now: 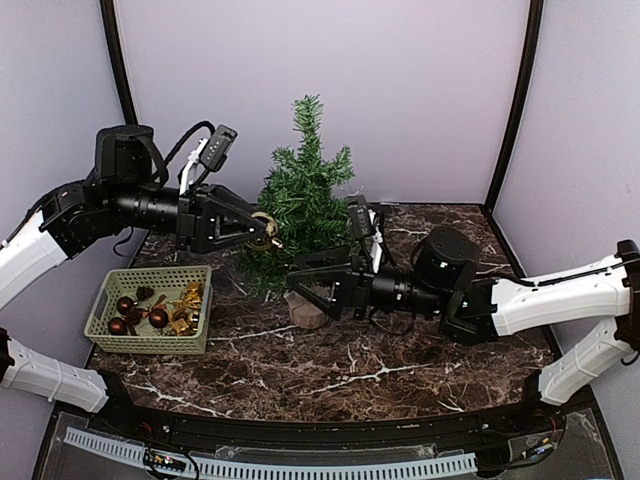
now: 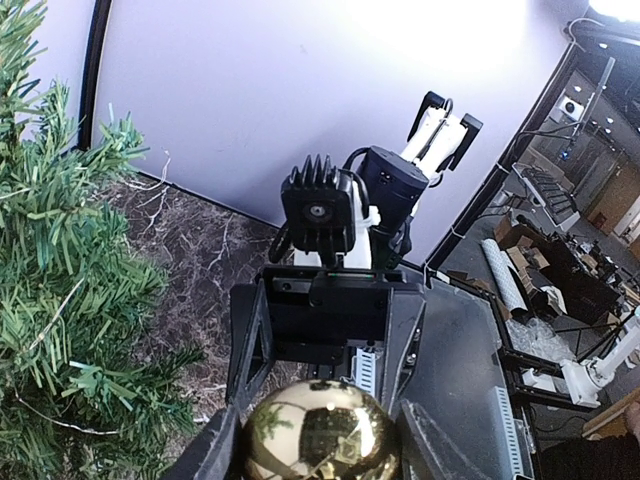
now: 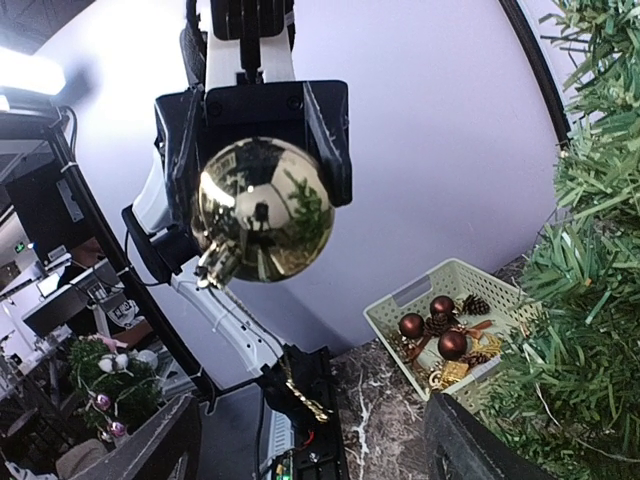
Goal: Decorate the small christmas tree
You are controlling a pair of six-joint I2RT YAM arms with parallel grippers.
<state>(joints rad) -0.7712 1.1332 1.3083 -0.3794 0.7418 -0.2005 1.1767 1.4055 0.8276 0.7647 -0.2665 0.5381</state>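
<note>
The small christmas tree [image 1: 305, 195] stands at the back middle of the marble table, its pale stump base [image 1: 305, 313] in front. My left gripper [image 1: 262, 234] is shut on a shiny gold ball [image 1: 264, 229], held in the air against the tree's left side. In the left wrist view the gold ball [image 2: 320, 432] fills the gap between the fingers [image 2: 212, 452], with the tree [image 2: 60, 300] at the left. My right gripper [image 1: 297, 284] stands open below the ball, high above the table. The right wrist view looks up at the ball [image 3: 262, 210], whose gold cord [image 3: 303, 397] dangles; the cord's end hangs between the right gripper's [image 3: 315, 445] fingers.
A pale green basket [image 1: 108, 300] sits at the left of the table with brown balls [image 1: 158, 318], pine cones and gold trinkets inside; the right wrist view shows the basket [image 3: 400, 300] too. Purple walls close in the back and sides.
</note>
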